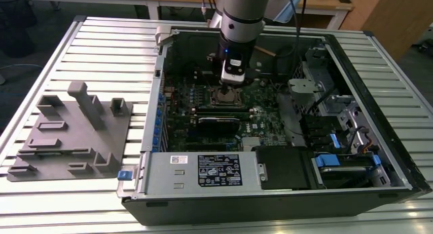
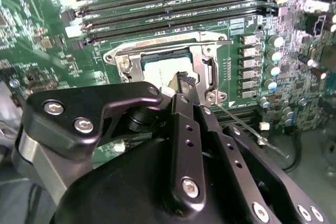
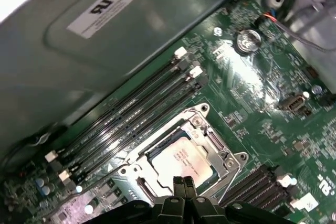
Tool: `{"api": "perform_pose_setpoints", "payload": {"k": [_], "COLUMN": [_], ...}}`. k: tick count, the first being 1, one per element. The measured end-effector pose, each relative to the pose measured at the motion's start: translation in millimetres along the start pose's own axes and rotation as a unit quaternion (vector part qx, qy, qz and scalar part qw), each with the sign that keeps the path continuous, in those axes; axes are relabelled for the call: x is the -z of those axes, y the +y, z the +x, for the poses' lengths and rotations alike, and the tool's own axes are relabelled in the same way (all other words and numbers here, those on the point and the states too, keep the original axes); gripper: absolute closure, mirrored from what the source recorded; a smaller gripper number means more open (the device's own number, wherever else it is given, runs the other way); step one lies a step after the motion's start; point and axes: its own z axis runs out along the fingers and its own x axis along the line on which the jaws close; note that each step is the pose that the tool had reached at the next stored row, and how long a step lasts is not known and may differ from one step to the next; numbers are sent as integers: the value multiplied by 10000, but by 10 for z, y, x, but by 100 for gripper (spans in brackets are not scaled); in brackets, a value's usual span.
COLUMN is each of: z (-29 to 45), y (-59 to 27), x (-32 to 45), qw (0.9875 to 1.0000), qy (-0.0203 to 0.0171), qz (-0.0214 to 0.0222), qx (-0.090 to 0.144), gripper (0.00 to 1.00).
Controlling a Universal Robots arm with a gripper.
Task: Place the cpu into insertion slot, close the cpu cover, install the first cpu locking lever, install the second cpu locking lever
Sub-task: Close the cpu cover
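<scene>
The cpu [image 3: 184, 162] lies flat in the insertion slot [image 3: 232, 162], its silver-grey top showing through the window of the cpu cover [image 3: 160, 137]. The cover is down over the chip. In the second wrist view the cpu [image 2: 155, 72] sits just beyond my fingertips [image 2: 184, 81], inside the cover [image 2: 203, 64]. A thin wire locking lever [image 2: 247, 127] sticks out free from the socket's corner. My gripper [image 3: 183, 183] hovers low over the socket's edge with its fingers together and nothing between them. In the exterior view the gripper [image 1: 228, 86] hangs right above the slot [image 1: 226, 96].
Long black memory slots [image 3: 131, 114] run beside the socket. A row of capacitors [image 2: 273, 56] stands on its other side. The open computer case [image 1: 155, 92] walls in the board, with a power supply [image 1: 203, 170] at the front. A grey fixture [image 1: 74, 132] lies at the exterior view's left.
</scene>
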Motion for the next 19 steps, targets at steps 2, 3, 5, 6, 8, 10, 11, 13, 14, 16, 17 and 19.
{"api": "perform_pose_setpoints", "payload": {"k": [2, 3, 5, 6, 8, 10, 11, 13, 14, 16, 17, 19], "z": [0, 0, 0, 0, 0, 0, 0, 0, 0, 0, 0, 0], "y": [0, 0, 0, 0, 0, 0, 0, 0, 0, 0, 0, 0], "x": [-1, -1, -2, -2, -3, -3, -3, -4, -4, -5, -5, -5], "qw": [9999, 9998, 9994, 9991, 9984, 9975, 9970, 9958, 9951, 9937, 9929, 9913], "qy": [5, 7, 10, 12, 15, 18, 19, 22, 24, 26, 28, 30], "qz": [-5, -8, -13, -16, -22, -29, -33, -41, -46, -56, -62, -73], "qx": [142, 212, 354, 429, 570, 708, 778, 919, 985, 1118, 1184, 1312], "gripper": [89, 89, 89, 89, 89, 89, 89, 89, 89, 89, 89, 89]}}
